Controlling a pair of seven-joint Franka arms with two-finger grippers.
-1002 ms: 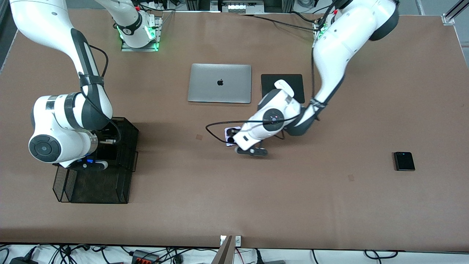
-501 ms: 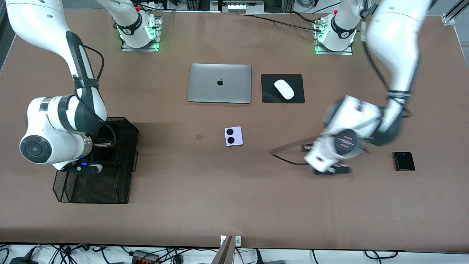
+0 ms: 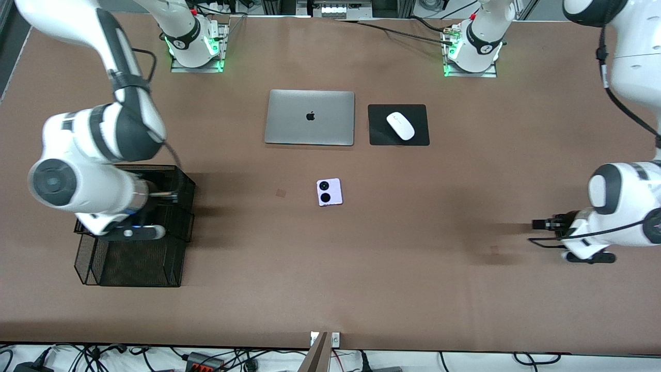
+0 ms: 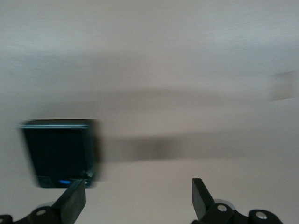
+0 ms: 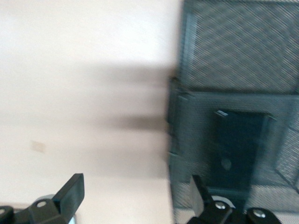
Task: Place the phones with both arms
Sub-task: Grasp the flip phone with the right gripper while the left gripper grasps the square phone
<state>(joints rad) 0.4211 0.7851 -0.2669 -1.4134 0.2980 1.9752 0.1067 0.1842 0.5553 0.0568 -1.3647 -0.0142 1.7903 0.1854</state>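
Note:
The lilac flip phone [image 3: 329,192] lies alone mid-table, nearer the front camera than the laptop. My left gripper [image 4: 135,192] is open and empty over the table at the left arm's end. The small black flip phone [image 4: 60,151] lies flat just outside one fingertip [image 4: 73,198]. The left hand hides it in the front view. My right gripper [image 5: 135,187] is open and empty over the edge of the black mesh organizer [image 3: 139,268]. The long black phone [image 5: 238,149] lies inside the organizer [image 5: 233,51]. The right arm hides it in the front view.
A closed silver laptop [image 3: 310,117] and a white mouse [image 3: 400,125] on a black pad [image 3: 379,134] sit toward the robots' bases. The left hand's cables trail over the table at the left arm's end.
The left arm swung from over the lilac phone to the left arm's end of the table, now by the black flip. The lilac phone stayed put. The right hand shifted slightly over the organizer.

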